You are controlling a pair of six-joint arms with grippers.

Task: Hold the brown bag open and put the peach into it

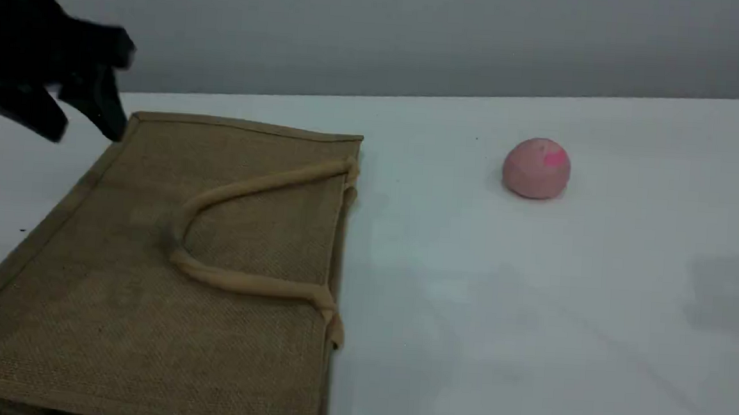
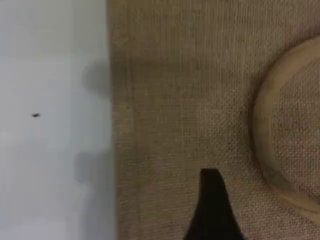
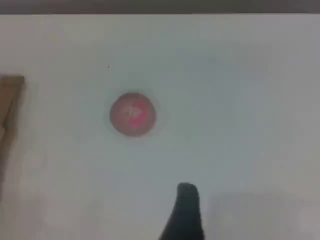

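Note:
The brown bag lies flat on the left of the table, its mouth edge facing right and one tan loop handle resting on top. The peach sits alone on the white table to the right, well apart from the bag. My left gripper hovers open over the bag's far left corner, holding nothing. In the left wrist view its fingertip hangs above the jute weave beside the handle. The right wrist view looks down on the peach, ahead and left of the lone fingertip, with nothing held.
The white table stretches right of the bag and around the peach. Its far edge meets a grey wall. A corner of the bag shows at the left edge of the right wrist view.

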